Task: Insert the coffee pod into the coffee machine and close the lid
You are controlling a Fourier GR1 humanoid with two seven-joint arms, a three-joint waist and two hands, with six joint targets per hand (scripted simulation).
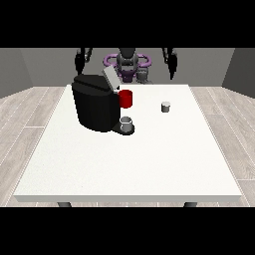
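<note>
One hand hangs at the view's left, raised behind the white surface, touching nothing; finger position cannot be determined. One black coffee machine stands on the surface's left half, lid tilted open. One red pod holder is attached to its side; one grey cup rests on its base. One coffee pod stands alone, right of centre. The second hand, at the view's right, likewise hangs clear; fingers indeterminate.
</note>
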